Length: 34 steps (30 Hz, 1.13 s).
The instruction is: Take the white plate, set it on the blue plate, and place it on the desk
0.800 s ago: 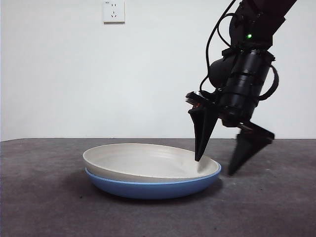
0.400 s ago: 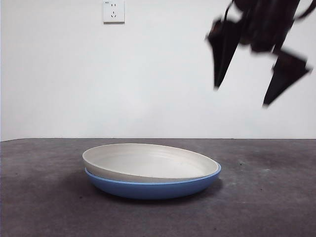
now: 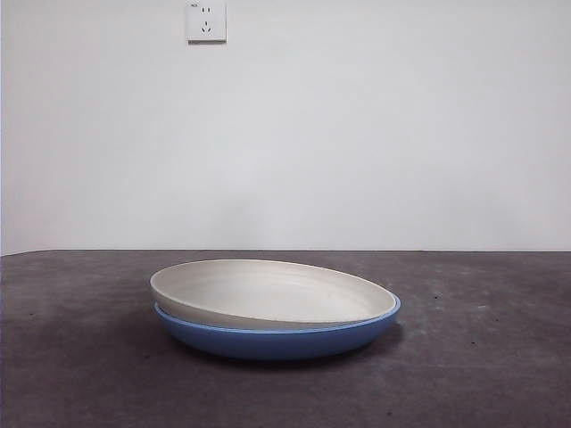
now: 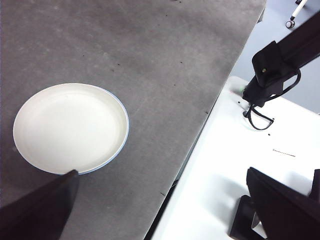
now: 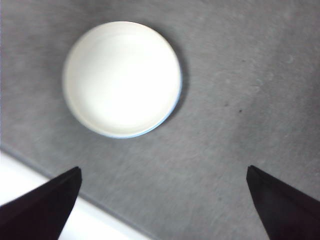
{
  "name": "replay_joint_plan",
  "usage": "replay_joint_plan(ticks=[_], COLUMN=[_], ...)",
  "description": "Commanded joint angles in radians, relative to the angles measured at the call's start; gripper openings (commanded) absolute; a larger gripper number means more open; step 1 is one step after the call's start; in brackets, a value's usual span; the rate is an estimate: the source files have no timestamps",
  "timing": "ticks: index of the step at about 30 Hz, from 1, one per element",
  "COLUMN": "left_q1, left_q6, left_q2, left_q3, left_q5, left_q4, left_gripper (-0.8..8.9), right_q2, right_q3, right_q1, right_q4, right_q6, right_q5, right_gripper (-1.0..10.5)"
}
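- No text, brand, number or sign can be read in any view.
- The wall socket (image 3: 206, 20) bears a tiny dark mark at its upper corner — too small to make out.

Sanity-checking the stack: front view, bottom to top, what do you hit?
desk → blue plate → white plate, nested in the blue one and tilted → wall socket. No gripper in this view.
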Motion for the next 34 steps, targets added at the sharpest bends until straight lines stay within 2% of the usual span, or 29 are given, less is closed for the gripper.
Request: replay_joint_plan(ticks=[1,4,14,22,24,25,26,27,28,34], left_q1=[-0.010,-0.010,-0.010,-0.010,-0.010,-0.010,-0.010,-0.010,-0.010,-0.010], left_q6=[-0.062,-0.095,-0.101,-0.101,-0.100,-0.099,-0.097,-0.097,-0.097,-0.097], left_q2=[0.006,0.006,0.006,0.007,0.007,0.007,0.007,0.007,0.007,0.006], left_q3=[0.011,0.011,0.011,0.011,0.011,0.011,0.011,0.011,0.011,0.011], left_q5=[0.003,0.002,0.002,0.002,0.002,0.002,0.002,0.002,0.002,0.002], left_q4=[0.007,0.007,-0.015,-0.015,-0.016,-0.016,-0.015,-0.015,-0.013,-0.011], left_gripper=[6.30,6.30,6.26,6.14,4.74,3.39,1.38,-0.19,0.36,0.20], right_q2=[-0.078,-0.166,-0.437,-0.513,-0.513,-0.512,-0.512,-0.512,-0.512,-0.512], right_q3=[0.022,0.021,-0.009,-0.009,-0.009,-0.009,-0.009,-0.009,-0.009,-0.009], right_q1=[0.041,0.070,0.079,0.079,0.079,0.079,0.079,0.079,0.079,0.079], right_q4=[-0.039,-0.087,-0.093,-0.093,-0.093,-0.093,-0.093,-0.093,-0.093,-0.093], right_q6=[0.032,0.044,0.065,0.058,0.058,0.058,0.059,0.062,0.063,0.062], right_q5=[0.005,0.005,0.008,0.006,0.006,0.006,0.006,0.008,0.014,0.030], right_gripper=[6.2,6.2,6.2,6.1,4.8,3.5,1.3,-0.2,0.2,0.2])
